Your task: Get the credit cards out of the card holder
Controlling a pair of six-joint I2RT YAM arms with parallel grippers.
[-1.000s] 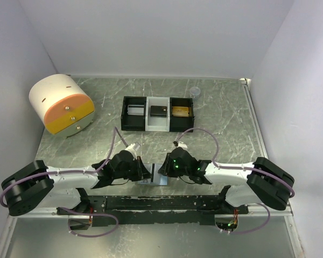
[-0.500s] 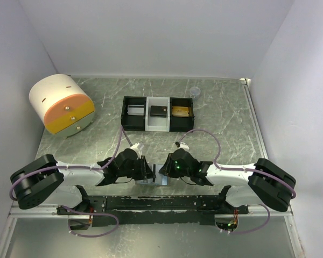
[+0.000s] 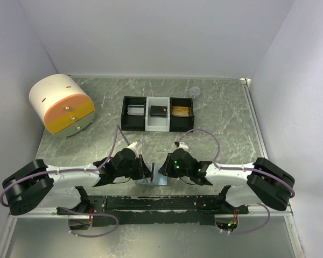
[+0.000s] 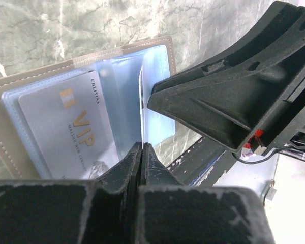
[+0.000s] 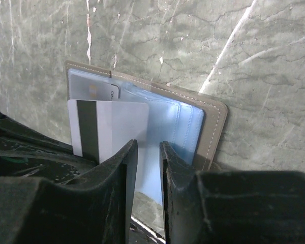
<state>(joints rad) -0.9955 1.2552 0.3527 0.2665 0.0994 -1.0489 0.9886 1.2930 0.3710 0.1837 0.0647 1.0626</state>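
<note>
The grey card holder (image 3: 152, 178) lies open at the table's near edge, pale blue lining up (image 5: 213, 122). A silver VIP credit card (image 4: 76, 132) sits in its left leaf. A white credit card with a black stripe (image 5: 117, 122) sticks partly out of a sleeve; the left wrist view shows it edge-on (image 4: 141, 101). My left gripper (image 4: 141, 147) is shut on this card's edge, at the holder's left side (image 3: 148, 173). My right gripper (image 5: 148, 145) hovers low over the right leaf (image 3: 162, 169). Its jaws stand a little apart with only blue lining showing between them.
A black-and-white three-compartment tray (image 3: 124, 113) stands mid-table and holds a card in each compartment. A round white and orange drawer unit (image 3: 62, 105) sits at the far left. A small clear cup (image 3: 194, 92) is at the back. A black rail (image 3: 151, 203) runs along the near edge.
My left arm moved right toward the holder, then drew back slightly left. Its jaws parted briefly and have closed on the white card. The right arm has stayed still.
</note>
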